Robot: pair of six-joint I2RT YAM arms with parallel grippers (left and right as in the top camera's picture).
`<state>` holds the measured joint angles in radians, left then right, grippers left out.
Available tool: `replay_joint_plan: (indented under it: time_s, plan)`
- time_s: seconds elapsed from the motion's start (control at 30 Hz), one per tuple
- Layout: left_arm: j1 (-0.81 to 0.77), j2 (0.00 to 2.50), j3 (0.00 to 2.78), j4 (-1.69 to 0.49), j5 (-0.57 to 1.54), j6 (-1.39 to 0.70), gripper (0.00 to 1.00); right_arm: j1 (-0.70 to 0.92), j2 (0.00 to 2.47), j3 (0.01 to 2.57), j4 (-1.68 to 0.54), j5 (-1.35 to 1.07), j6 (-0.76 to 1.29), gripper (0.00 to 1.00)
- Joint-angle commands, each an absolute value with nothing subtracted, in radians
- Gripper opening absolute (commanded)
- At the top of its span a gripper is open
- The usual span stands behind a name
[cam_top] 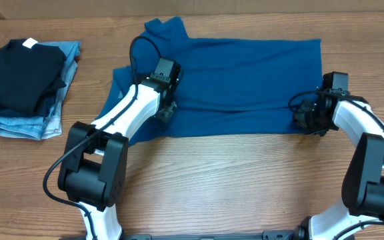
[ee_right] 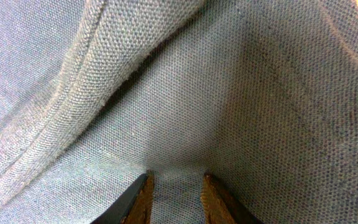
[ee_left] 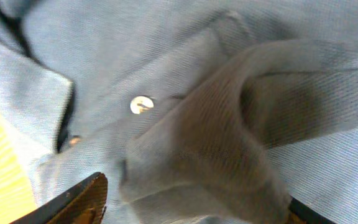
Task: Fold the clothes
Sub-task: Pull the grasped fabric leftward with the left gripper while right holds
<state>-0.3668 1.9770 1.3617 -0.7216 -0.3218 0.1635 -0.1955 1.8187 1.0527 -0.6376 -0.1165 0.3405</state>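
Note:
The teal-blue shirt [cam_top: 245,73] lies spread across the far middle of the table, collar end at the left. My left gripper [cam_top: 166,111] is down on its left part, near the collar. In the left wrist view its fingers [ee_left: 194,211] stand wide apart around a raised fold of shirt [ee_left: 166,50], beside a white button [ee_left: 142,104]. A gap shows between the left finger and the fold. My right gripper [cam_top: 303,121] sits at the shirt's near right corner. In the right wrist view its fingers [ee_right: 176,180] are close together with a small gap between them.
A folded black garment with a white tag [cam_top: 22,73] lies on folded light-blue jeans [cam_top: 19,123] at the far left. Bare wooden table [cam_top: 232,180] runs along the front of the shirt.

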Motion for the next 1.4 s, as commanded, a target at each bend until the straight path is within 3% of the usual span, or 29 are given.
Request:
replay_joint_plan:
  time_s: [0.0, 0.4, 0.5, 0.57, 0.7, 0.77, 0.83, 0.9, 1.13, 1.37]
  plan:
    - [-0.373, 1.981, 1.355, -0.705, -0.41, 0.149, 0.72, -0.196, 1.832, 1.046, -0.638, -0.081, 0.34, 0.32]
    - [-0.34, 1.981, 1.355, -0.529, -0.54, 0.188, 0.74, -0.196, 1.832, 1.046, -0.64, -0.081, 0.34, 0.33]
    - [-0.292, 1.981, 1.363, -0.463, -0.561, 0.177, 0.71, -0.196, 1.832, 1.046, -0.64, -0.081, 0.34, 0.33]
    - [-0.262, 1.981, 1.398, -0.5, -0.561, 0.161, 0.72, -0.196, 1.832, 1.046, -0.64, -0.081, 0.34, 0.34]
    - [-0.218, 1.981, 1.533, -0.675, -0.548, 0.096, 0.82, -0.196, 1.832, 1.046, -0.64, -0.081, 0.34, 0.34]
    - [-0.195, 1.981, 1.623, -0.781, -0.418, 0.071, 0.84, -0.196, 1.832, 1.047, -0.639, -0.081, 0.34, 0.34]
    - [-0.194, 1.981, 1.673, -0.857, -0.337, 0.07, 0.82, -0.196, 1.832, 1.047, -0.64, -0.081, 0.34, 0.35]
    - [-0.2, 1.981, 1.705, -0.946, -0.317, 0.043, 0.73, -0.196, 1.832, 1.046, -0.64, -0.081, 0.34, 0.35]
    - [-0.202, 1.982, 1.637, -1.158, -0.319, 0.044, 0.78, -0.196, 1.832, 1.046, -0.639, -0.081, 0.34, 0.4]
    - [-0.22, 1.982, 1.478, -1.093, -0.29, 0.234, 0.81, -0.196, 1.832, 1.046, -0.637, -0.085, 0.341, 0.41]
